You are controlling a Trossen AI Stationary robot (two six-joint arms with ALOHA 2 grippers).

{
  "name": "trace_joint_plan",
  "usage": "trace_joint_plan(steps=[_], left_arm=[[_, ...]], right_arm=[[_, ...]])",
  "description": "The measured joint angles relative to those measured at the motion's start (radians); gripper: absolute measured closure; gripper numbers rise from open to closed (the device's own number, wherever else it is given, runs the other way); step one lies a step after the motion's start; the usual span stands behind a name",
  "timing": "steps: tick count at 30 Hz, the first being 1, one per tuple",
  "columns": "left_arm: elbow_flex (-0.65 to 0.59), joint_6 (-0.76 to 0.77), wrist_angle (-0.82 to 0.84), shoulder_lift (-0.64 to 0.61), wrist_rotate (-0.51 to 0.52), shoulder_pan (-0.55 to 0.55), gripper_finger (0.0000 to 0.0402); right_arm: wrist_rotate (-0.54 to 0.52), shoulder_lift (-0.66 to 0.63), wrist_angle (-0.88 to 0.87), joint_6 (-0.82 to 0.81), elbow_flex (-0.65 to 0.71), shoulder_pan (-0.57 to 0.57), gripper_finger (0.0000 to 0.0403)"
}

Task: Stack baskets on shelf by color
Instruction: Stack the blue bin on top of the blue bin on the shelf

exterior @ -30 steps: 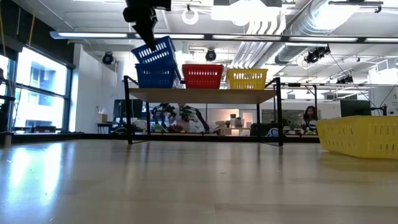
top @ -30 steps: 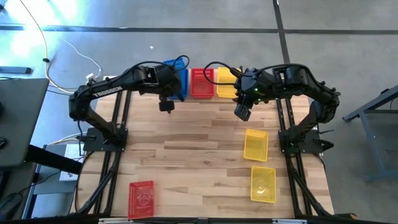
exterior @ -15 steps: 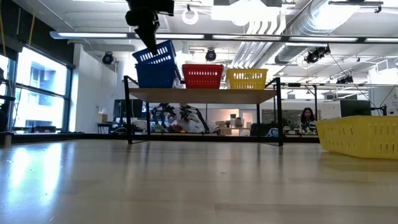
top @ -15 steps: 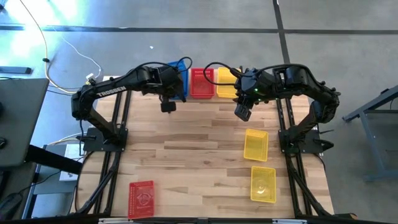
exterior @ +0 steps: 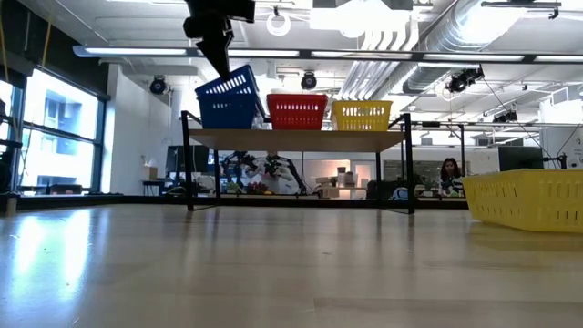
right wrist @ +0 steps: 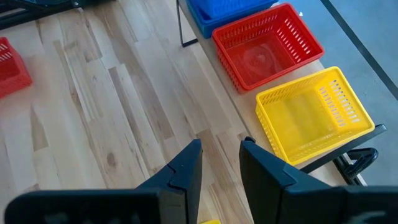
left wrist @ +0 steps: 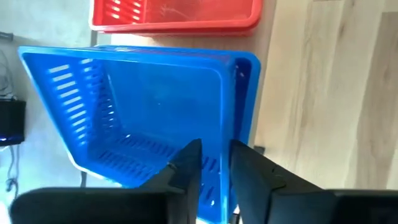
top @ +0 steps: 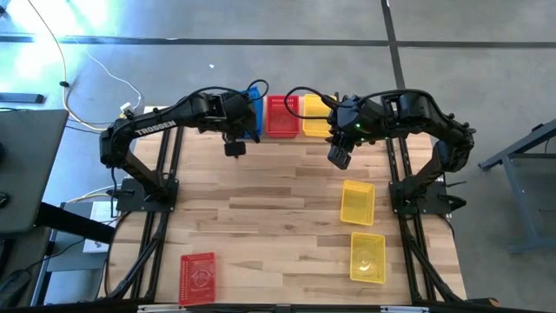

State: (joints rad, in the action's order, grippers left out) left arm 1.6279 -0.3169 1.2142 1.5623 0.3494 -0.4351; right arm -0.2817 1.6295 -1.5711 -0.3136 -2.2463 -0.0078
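Three basket colours sat side by side on the shelf (exterior: pixel 296 138): blue, red, yellow. The blue stack (exterior: pixel 228 98) had its top basket tilted, resting crooked in the one beneath, not seated flat. The red basket on the shelf (top: pixel 281 116) and the yellow basket on the shelf (top: pixel 314 116) stood level. All baskets looked empty; mesh bottoms were visible through them.

The left gripper (left wrist: pixel 214 165) hung over the near wall of the tilted blue basket (left wrist: pixel 143 106), one finger on each side of that wall, fingers a little apart. Whether they pinched the wall or stood clear of it could not be told. In the low view the gripper came down from above onto the raised edge of that basket.

The right gripper (right wrist: pixel 221 165) hovered above bare table (top: pixel 261 209) in front of the shelf, fingers apart, holding nothing. The red and yellow shelf baskets lay just ahead of it.

Two loose yellow baskets lay on the table well behind the right gripper: the nearer yellow basket (top: pixel 357 202) and the farther yellow basket (top: pixel 367 256). A loose red basket (top: pixel 197 278) lay far behind the left gripper, near the table's edge.

White lettering on the left arm (top: pixel 143 128) read "TROSSEN".
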Motion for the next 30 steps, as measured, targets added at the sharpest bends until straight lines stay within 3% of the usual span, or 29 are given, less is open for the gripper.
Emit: trace_joint_plan(steps=[7, 20, 25, 30], left_arm=[[0.0, 0.0, -0.046, 0.0, 0.014, 0.0, 0.029], [0.0, -0.016, -0.053, 0.0, 0.007, -0.005, 0.0288], [0.0, -0.053, -0.053, 0.0, -0.005, -0.004, 0.0324], [0.0, -0.07, -0.053, 0.0, 0.054, -0.002, 0.0385]], right_arm=[[0.0, 0.0, 0.0, 0.0, 0.0, 0.0, 0.0309], [0.0, 0.0, 0.0, 0.0, 0.0, 0.0, 0.0309], [0.001, 0.0, 0.0, 0.0, 0.0, 0.003, 0.0309], [0.002, 0.0, 0.0, -0.001, 0.0, 0.009, 0.0309]])
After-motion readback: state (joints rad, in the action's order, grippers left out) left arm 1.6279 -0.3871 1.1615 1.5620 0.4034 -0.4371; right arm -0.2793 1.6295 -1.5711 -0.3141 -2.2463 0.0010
